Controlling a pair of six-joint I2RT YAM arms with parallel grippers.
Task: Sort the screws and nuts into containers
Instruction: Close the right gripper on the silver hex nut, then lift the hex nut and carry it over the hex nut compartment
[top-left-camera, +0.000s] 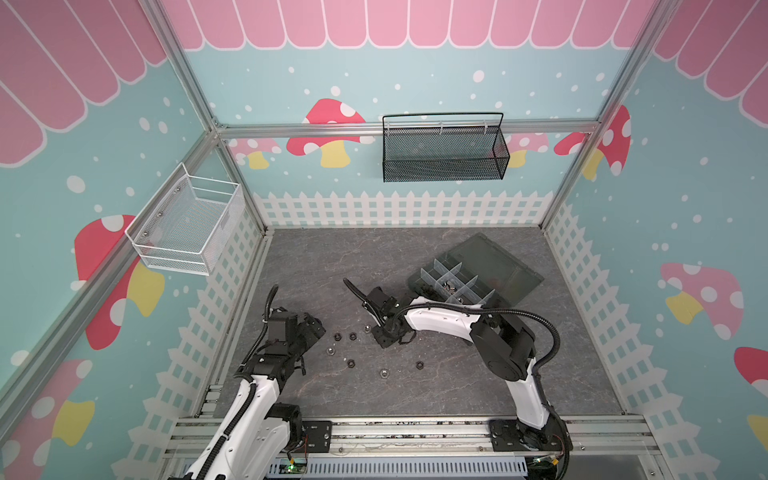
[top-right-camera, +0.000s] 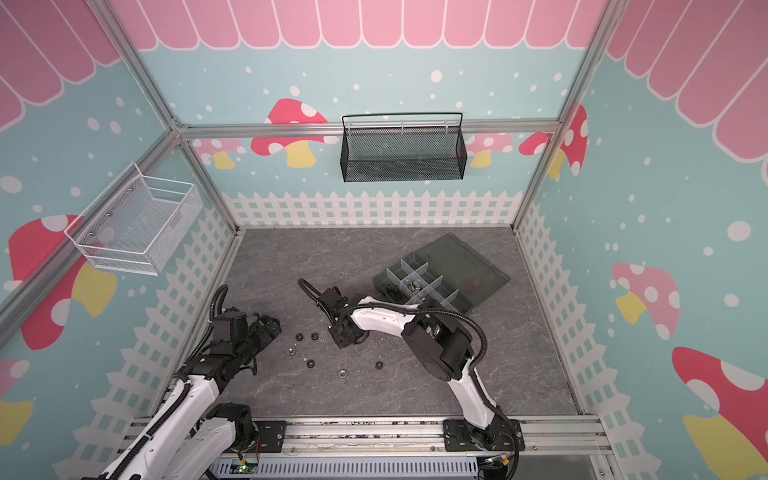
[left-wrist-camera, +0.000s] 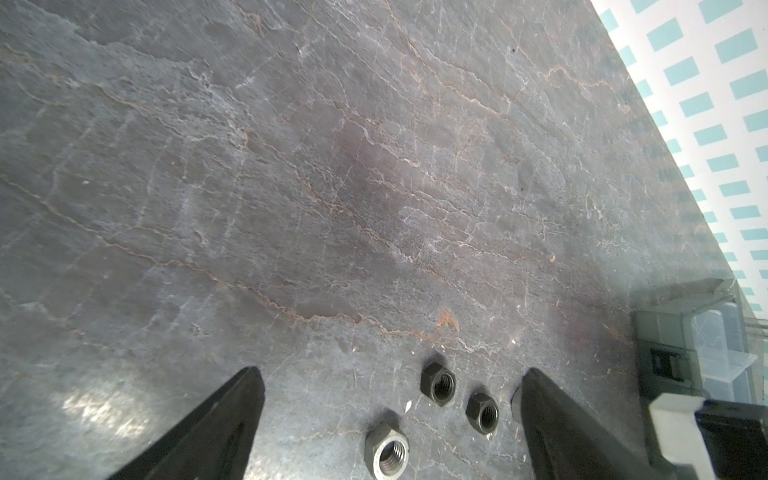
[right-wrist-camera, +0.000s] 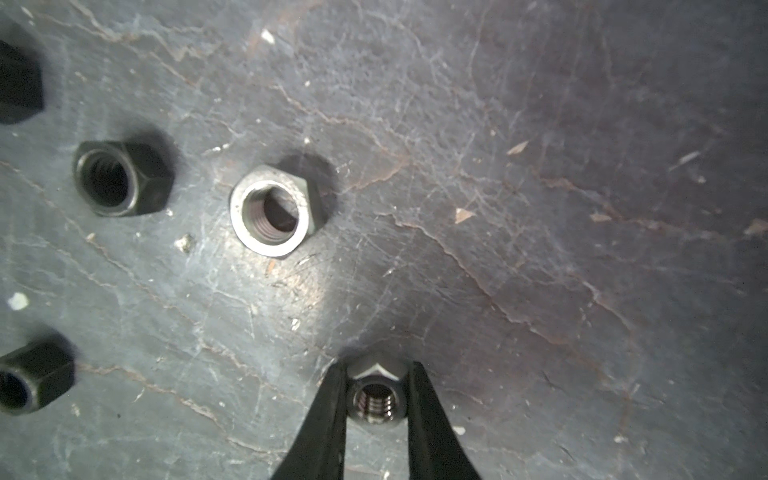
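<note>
The right hand (right-wrist-camera: 376, 384) is pinching a shiny nut (right-wrist-camera: 376, 401) between its two black fingers (right-wrist-camera: 326, 419), one pressing on each side, with the threaded hole facing the wrist camera. The jaws are standing only as far apart as the nut is wide. Whether the nut is resting on the desk (right-wrist-camera: 540, 208) or hanging clear of it I cannot tell. Just beyond the fingertips a loose silver nut (right-wrist-camera: 272, 210) is lying flat, and three black nuts (right-wrist-camera: 120, 178) are lying farther out on the same side.

In both top views this hand is reaching across the middle of the desk and hiding its nut beneath it. The other nuts (top-left-camera: 351, 364) are lying scattered between the two hands and towards the front edge. The organizer box (top-left-camera: 498, 266) is sitting open at the back right, well apart from the hand; the small parts in its compartments are too small to name.

The left hand (left-wrist-camera: 390, 374) is hanging over the desk with its jaws spread wide, holding nothing. Two dark nuts and a silver one are lying in the gap between its fingers.
</note>
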